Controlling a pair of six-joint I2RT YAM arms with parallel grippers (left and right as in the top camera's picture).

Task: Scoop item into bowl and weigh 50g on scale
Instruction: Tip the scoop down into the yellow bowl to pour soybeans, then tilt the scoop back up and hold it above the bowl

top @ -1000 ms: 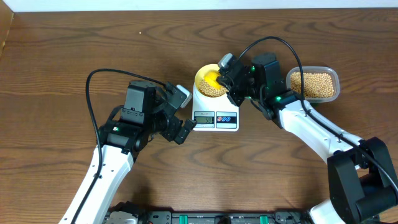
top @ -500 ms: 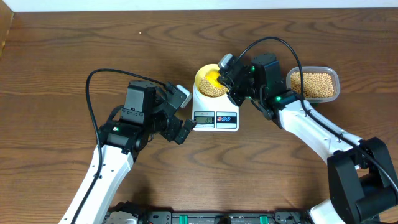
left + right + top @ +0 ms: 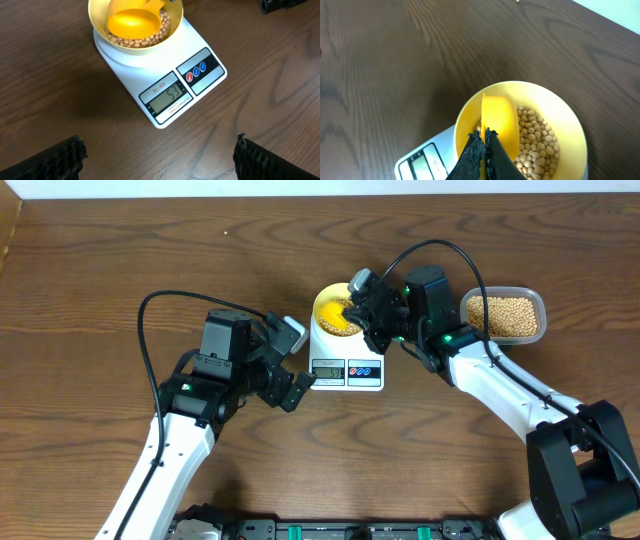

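On the scale (image 3: 127, 67), the bowl (image 3: 97, 25) holds beans (image 3: 137, 44) and the head of the yellow scoop (image 3: 497, 117).
At the bowl, the right pincer (image 3: 483, 145) is clamped on the scoop handle, fingers pressed together around it; the scoop head lies inside the bowl with beans beside it; the left pincer (image 3: 296, 363) is spread wide and grips nothing, hovering over the tabletop (image 3: 100, 280) just beside the display end of the scale; the display (image 3: 166, 98) shows a two-digit figure beginning with 5; a clear tub (image 3: 503, 315) of further beans stands on the tabletop near the right arm, apart from the scale.
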